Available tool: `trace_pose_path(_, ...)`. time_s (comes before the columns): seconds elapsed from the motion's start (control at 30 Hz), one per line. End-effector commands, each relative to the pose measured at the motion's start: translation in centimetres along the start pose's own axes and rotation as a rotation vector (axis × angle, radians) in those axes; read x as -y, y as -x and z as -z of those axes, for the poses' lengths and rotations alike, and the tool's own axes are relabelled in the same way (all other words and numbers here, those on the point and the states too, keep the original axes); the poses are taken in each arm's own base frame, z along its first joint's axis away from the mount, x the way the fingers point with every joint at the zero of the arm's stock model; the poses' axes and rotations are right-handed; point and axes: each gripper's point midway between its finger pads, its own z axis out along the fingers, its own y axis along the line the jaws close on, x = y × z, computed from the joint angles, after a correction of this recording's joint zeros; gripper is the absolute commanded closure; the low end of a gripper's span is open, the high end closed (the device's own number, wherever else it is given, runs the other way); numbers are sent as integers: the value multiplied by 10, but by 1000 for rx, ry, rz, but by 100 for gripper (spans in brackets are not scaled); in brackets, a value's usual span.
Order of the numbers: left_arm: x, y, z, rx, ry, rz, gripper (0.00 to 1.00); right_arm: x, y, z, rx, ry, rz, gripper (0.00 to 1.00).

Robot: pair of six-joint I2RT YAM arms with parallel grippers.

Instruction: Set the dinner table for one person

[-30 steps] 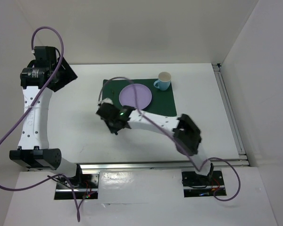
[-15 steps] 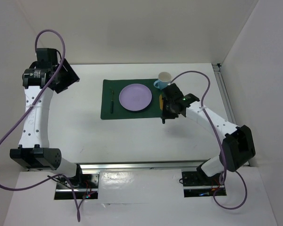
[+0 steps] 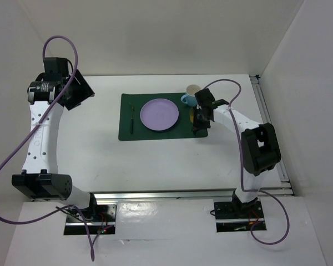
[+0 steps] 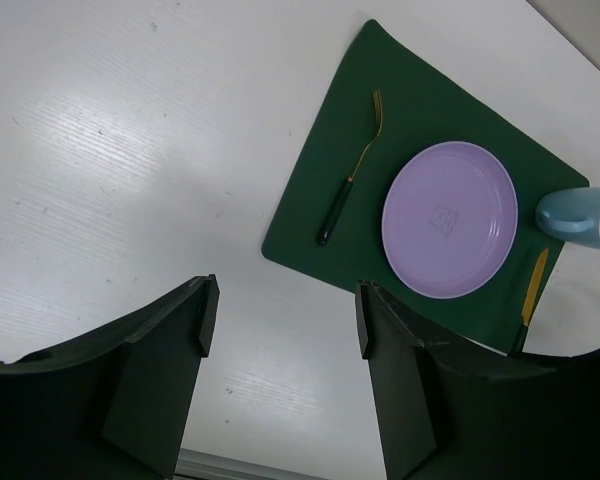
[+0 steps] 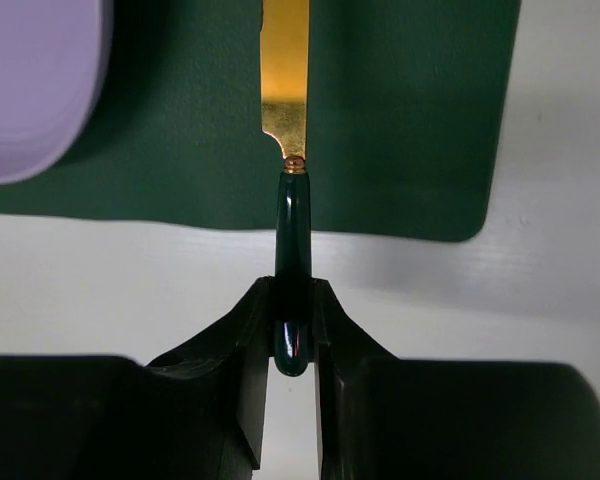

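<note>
Now right tool (image 5: 292,305) clamped on knife (image 5: 292,225) handle, blade over placemat (image 5: 400,120) right of plate (image 5: 30,80); lower flat, parallel to plate, then release; left tool (image 4: 285,310) apart, idle. White desk (image 5: 120,280) underneath placemat.

Bright, even overhead light, 3 sharp views.
The white table (image 4: 110,140) carries a streaky sheen in the left wrist view; a soft grey shadow lies below the placemat (image 5: 410,110), the knife (image 5: 285,80) blade gleams gold, and the dark fingers (image 5: 210,400) of the right end effector (image 5: 292,300) lose detail.
</note>
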Motion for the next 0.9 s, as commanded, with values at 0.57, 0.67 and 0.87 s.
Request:
trace_pose_path(0.57,3,8,1,26,-18,-7,26,7,67,-30,121,11,-18,100)
trace_pose_path(0.67,4,9,0,27,-18,-7,26,4,71,-35,119,20,-18,100)
trace_pose_path(0.87,4,12,1,39,-15,-6,26,4,73,-42,112,17,-18,100)
